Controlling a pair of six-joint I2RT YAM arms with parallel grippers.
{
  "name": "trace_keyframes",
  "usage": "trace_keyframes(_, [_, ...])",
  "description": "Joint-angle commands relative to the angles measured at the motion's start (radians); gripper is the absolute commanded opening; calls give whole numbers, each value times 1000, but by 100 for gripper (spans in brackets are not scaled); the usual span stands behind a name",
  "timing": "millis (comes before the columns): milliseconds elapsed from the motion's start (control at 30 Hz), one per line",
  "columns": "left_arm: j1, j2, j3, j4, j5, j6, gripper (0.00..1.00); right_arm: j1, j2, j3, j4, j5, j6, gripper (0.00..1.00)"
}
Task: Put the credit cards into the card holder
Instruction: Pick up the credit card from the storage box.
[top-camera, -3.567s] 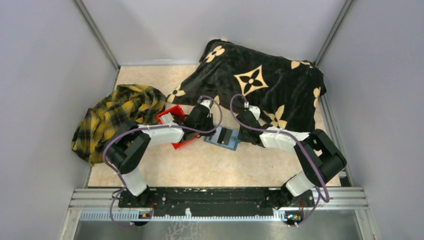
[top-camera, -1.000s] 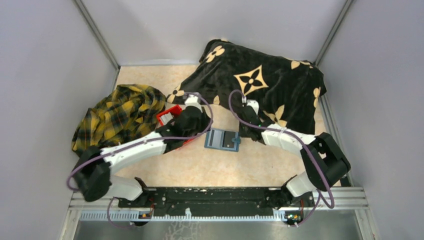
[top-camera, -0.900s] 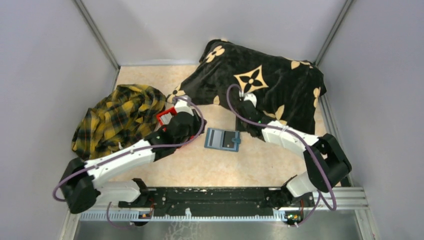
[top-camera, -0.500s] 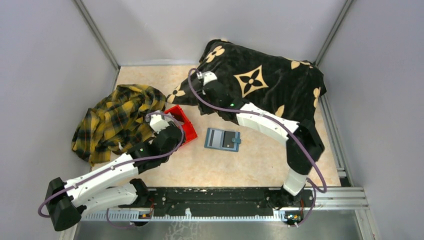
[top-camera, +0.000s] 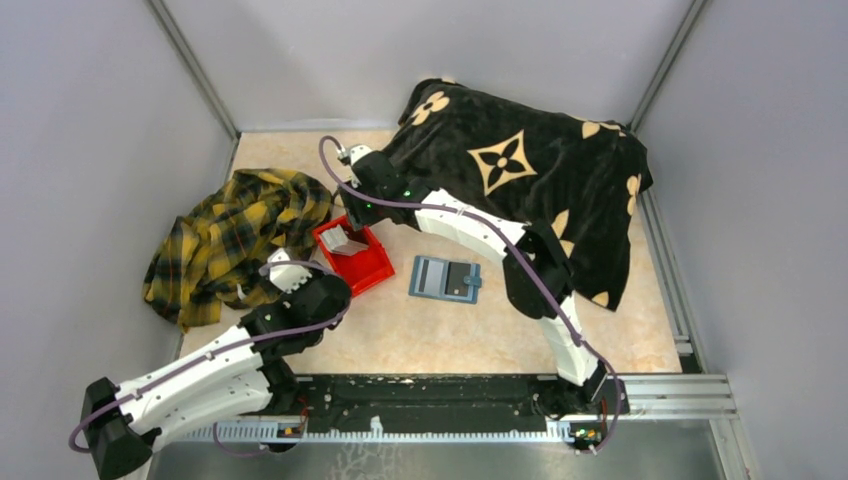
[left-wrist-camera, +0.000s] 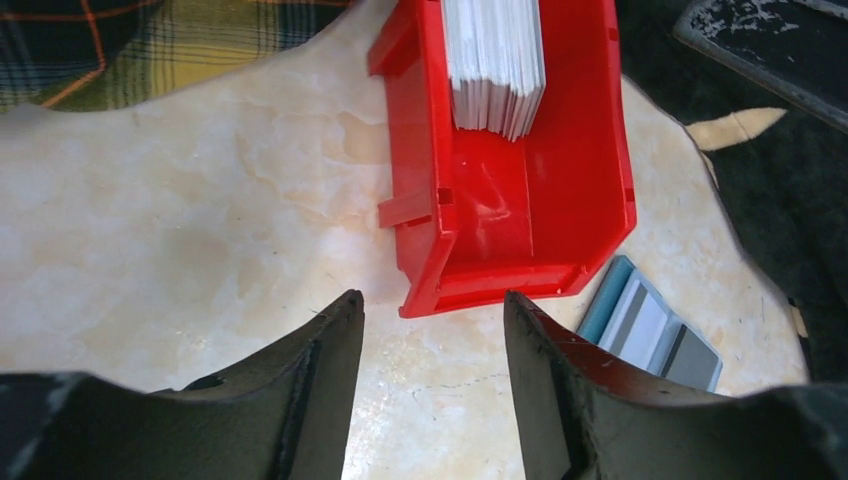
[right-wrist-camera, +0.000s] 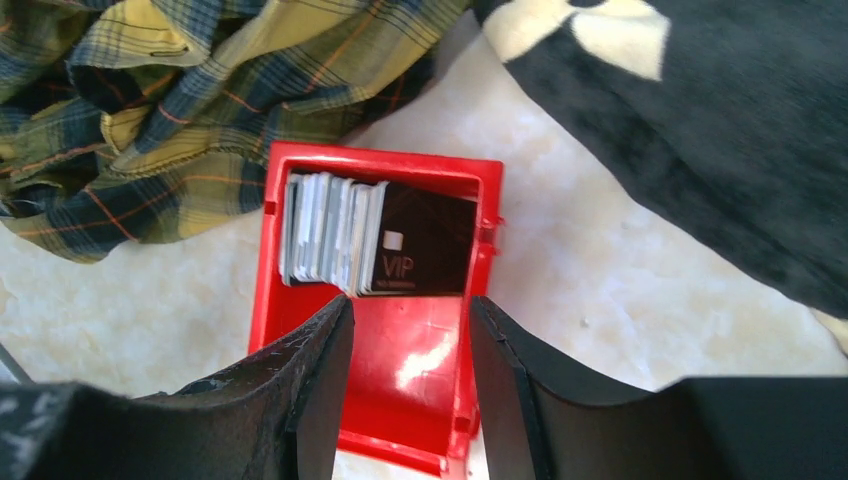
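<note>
The credit cards are in neither gripper. The right gripper hangs above them with its fingers spread apart, grasping and touching nothing. The left gripper is likewise released, with its fingers parted and empty over the table, at the near corner of the red bin. The cards stand on edge as a stack inside that bin, at the end nearest the plaid cloth, with a dark card marked VIP facing out. The card holder lies open and flat on the table near the bin, not touching it, with its striped slots facing up. A black patterned blanket lies beyond.
</note>
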Motion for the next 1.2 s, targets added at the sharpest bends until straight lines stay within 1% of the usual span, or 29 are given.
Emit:
trace_keyframes(0, [6,-2,-14,-43,-76,-73,62,13,71,134,-27,-54,10,47])
trace_keyframes(133, [28,30,-38,25,-63,-32,63,15,133,189,-39,-69,13,47])
trace_keyframes(233, [62,57,-60,125,-30,62,64,15,164,221,-45,-71,12,47])
trace_keyframes(367, [157,89,-76,261,45,198,65,14,215,278,-64,-82,6,47])
trace_keyframes(467, [230,104,-80,348,107,277,65,14,252,323,-78,-96,7,47])
trace_keyframes(567, [278,120,-87,420,157,338,65,12,280,353,-86,-105,11,47])
trace_keyframes(700, [313,164,-93,487,211,374,65,7,302,353,-83,-118,20,47])
trace_keyframes(967, [336,249,-108,571,253,382,62,-5,312,318,-72,-144,38,46])
trace_keyframes(1167, [350,289,-107,597,268,397,55,-11,325,307,-82,-168,57,45])
